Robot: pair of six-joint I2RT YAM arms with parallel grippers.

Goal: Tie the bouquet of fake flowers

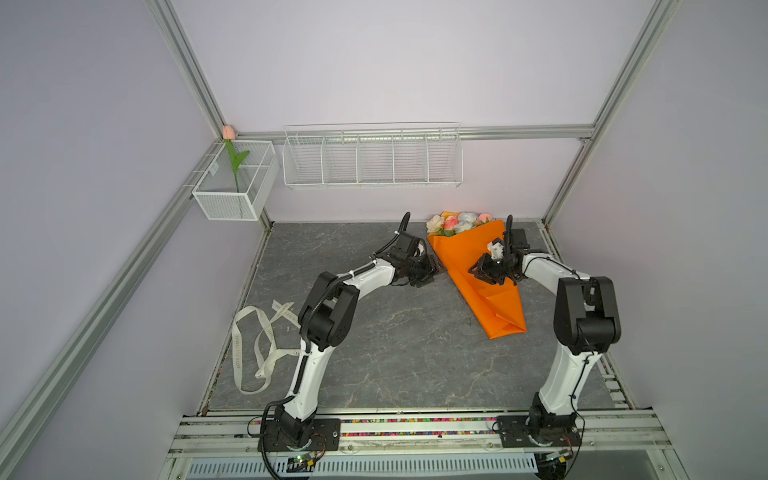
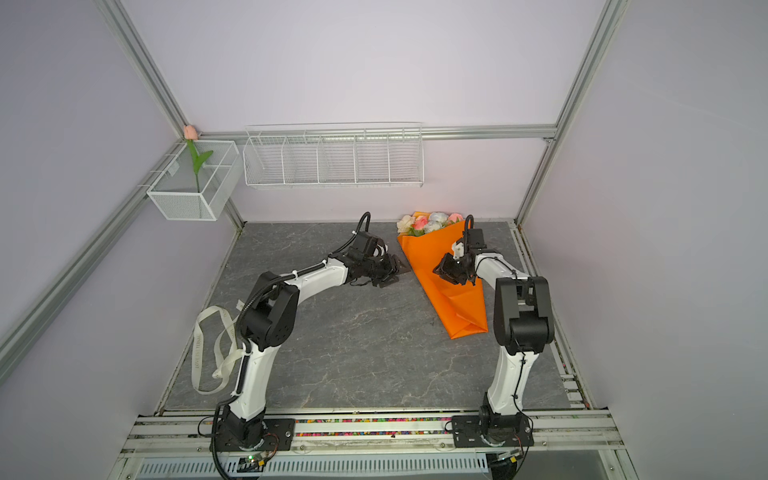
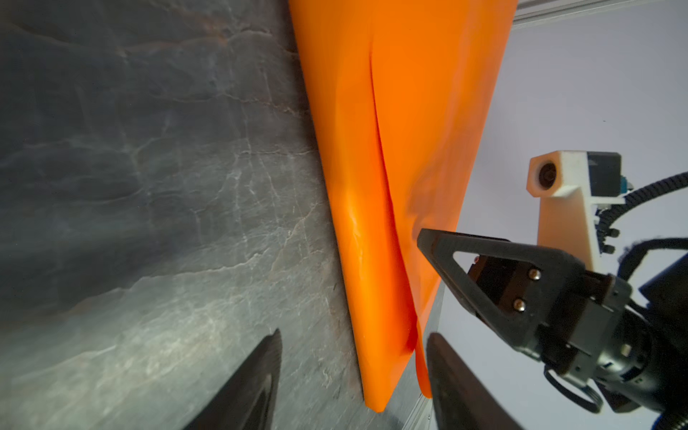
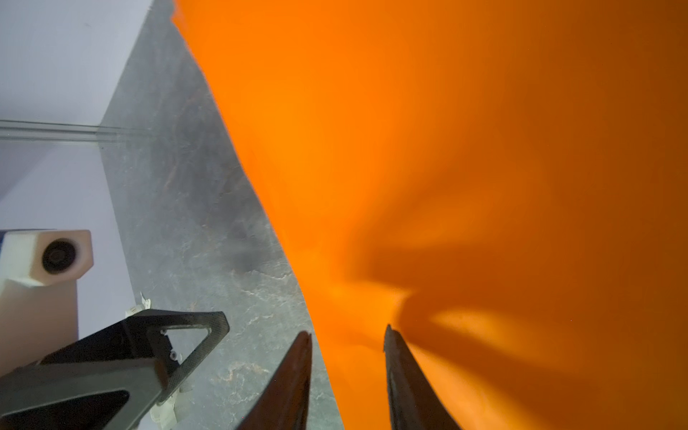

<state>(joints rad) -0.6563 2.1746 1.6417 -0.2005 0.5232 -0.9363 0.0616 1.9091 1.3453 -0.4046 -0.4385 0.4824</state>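
- Overall, the bouquet of small white, pink and pale blue fake flowers (image 1: 457, 223) lies flat on the far right part of the grey stone-patterned tabletop (image 1: 374, 353), rolled in a cone of orange wrapping paper (image 1: 457, 262).
- Long axis: diagonal. The flower heads point at the back wall; the folded narrow end points toward the right arm's base.
- Left gripper (image 1: 432, 272): black jaws apart, at the cone's left edge; in the left wrist view the paper's edge shows between the fingers (image 3: 260, 372).
- Right gripper (image 1: 473, 270): jaws apart over the cone's middle, with paper between them in the right wrist view.
- Cream printed ribbon (image 1: 257, 345): loose at the table's left edge, well apart from the bouquet.
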